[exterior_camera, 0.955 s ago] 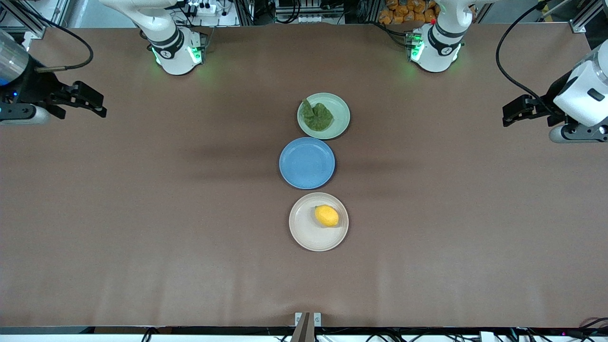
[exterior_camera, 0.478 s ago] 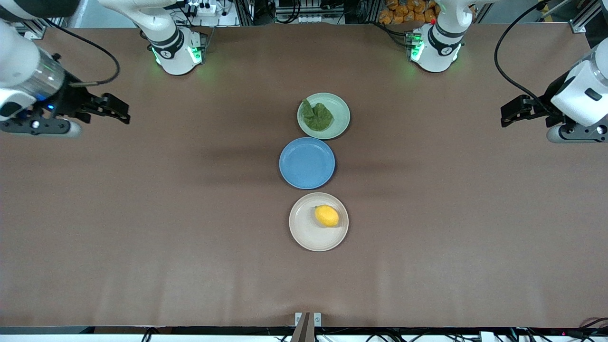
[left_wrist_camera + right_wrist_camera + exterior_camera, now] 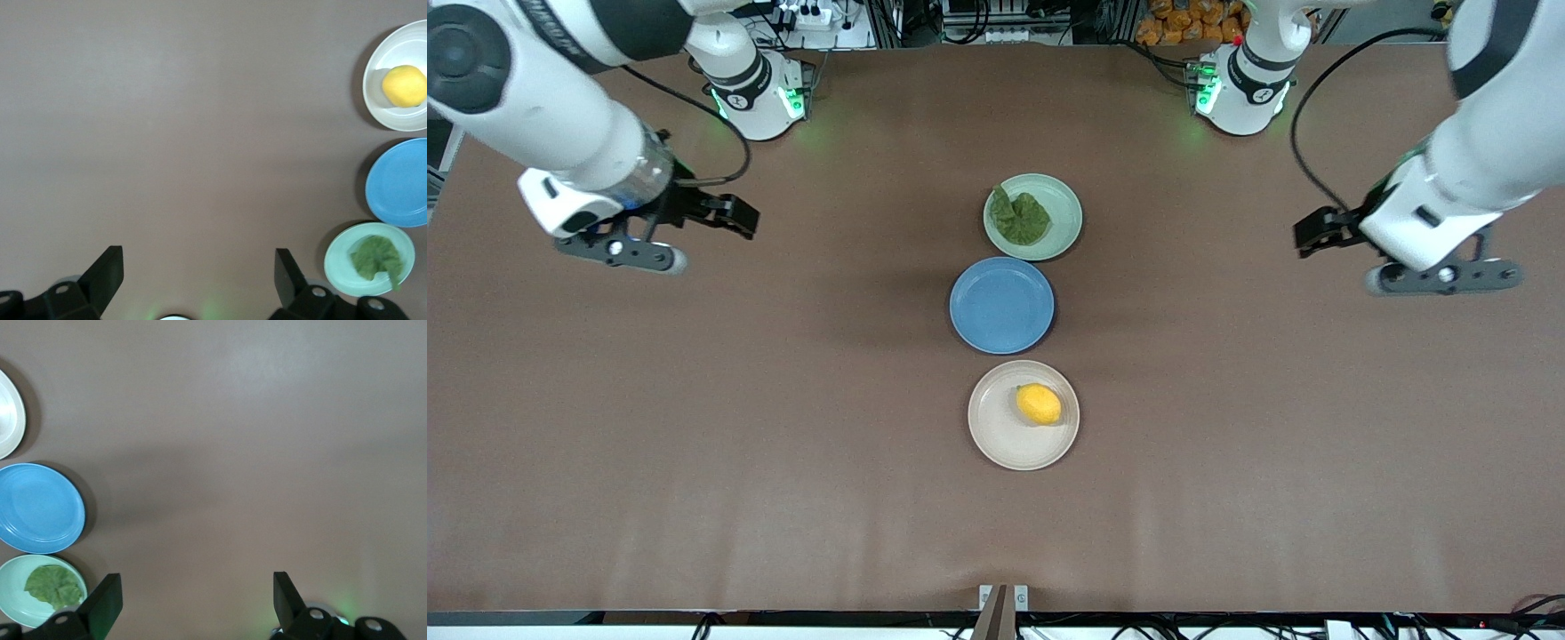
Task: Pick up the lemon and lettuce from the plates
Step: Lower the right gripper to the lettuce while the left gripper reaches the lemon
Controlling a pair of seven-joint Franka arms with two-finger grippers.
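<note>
Front view: three plates sit in a line down the middle of the table. The lettuce lies on the mint green plate, the blue plate is bare, and the lemon rests on the beige plate, nearest the camera. The right gripper hangs over bare table toward the right arm's end, well apart from the plates, its fingers pointing nearly straight down. The left gripper hangs likewise toward the left arm's end. Neither holds anything, so I judge both picks are not yet done.

Left wrist view: the left gripper's fingers stand spread wide with only table between them. The lettuce on its mint plate is the closest thing to this gripper, off to one side; the lemon is the most distant.

Right wrist view: the right gripper's fingers are spread too, empty. The lettuce sits just beside one finger; the lemon is out of sight here.
</note>
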